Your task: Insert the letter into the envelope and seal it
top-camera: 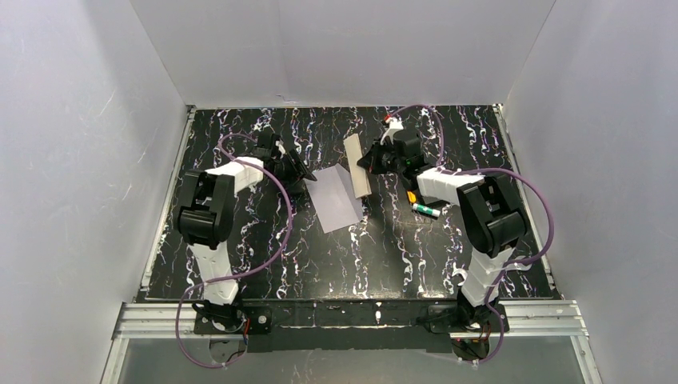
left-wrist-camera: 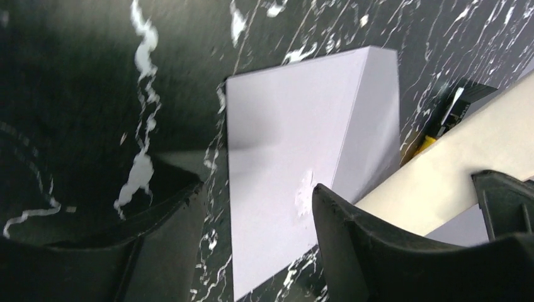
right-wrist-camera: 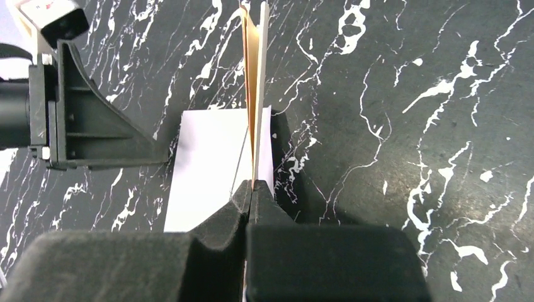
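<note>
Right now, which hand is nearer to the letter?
Right. The right hand is shut on the letter, holding it on edge by the right side of the envelope. The left hand is open at the envelope's left edge, apart from the letter.

The envelope [top-camera: 336, 200] is seen as a pale lavender-white rectangle, laid flat and askew near the middle of the black marbled table [top-camera: 416, 256]. A crease is visible along its side toward the letter, and the panel beyond it is shaded. The letter [top-camera: 355, 166], a cream-tan sheet with orange-brown edges, is held up on edge just beside that side. It is pinched between the closed fingers of the right gripper [right-wrist-camera: 252, 189] and shown edge-on as two thin leaves.
</note>
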Action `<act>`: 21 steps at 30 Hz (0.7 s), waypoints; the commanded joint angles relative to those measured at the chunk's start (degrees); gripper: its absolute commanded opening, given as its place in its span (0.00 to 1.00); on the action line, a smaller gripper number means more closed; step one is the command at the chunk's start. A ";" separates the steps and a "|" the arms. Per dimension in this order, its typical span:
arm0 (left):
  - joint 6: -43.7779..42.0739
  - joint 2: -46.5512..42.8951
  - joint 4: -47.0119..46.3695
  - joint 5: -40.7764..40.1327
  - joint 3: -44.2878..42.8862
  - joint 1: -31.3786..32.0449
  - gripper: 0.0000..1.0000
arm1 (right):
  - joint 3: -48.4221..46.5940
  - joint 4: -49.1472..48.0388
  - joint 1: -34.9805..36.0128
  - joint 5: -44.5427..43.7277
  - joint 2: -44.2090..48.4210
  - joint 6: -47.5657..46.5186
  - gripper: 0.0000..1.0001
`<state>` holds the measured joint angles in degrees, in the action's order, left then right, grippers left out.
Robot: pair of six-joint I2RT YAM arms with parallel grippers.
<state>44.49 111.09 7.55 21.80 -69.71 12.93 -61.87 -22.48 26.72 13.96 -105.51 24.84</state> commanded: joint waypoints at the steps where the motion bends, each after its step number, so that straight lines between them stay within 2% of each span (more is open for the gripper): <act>1: 1.87 -5.51 6.07 1.38 3.83 0.07 0.60 | 2.80 -8.33 0.57 -0.20 -1.75 1.95 0.01; 7: 4.09 -9.71 5.76 5.55 7.32 0.34 0.50 | 4.99 -13.73 0.53 -0.59 -4.11 2.29 0.01; 12: 4.76 -5.30 8.62 10.90 5.52 0.57 0.47 | 8.21 -20.61 0.53 -1.13 -4.83 2.55 0.01; 15: 4.43 -3.80 14.01 7.52 4.40 0.94 0.44 | 9.70 -23.85 0.53 -1.04 -5.01 2.77 0.01; 21: 3.65 -0.12 22.22 3.63 0.20 1.26 0.46 | 11.54 -30.42 0.53 1.51 -6.28 4.07 0.01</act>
<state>49.06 108.88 21.28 28.03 -66.13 13.78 -51.35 -43.44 27.18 13.87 -110.52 28.12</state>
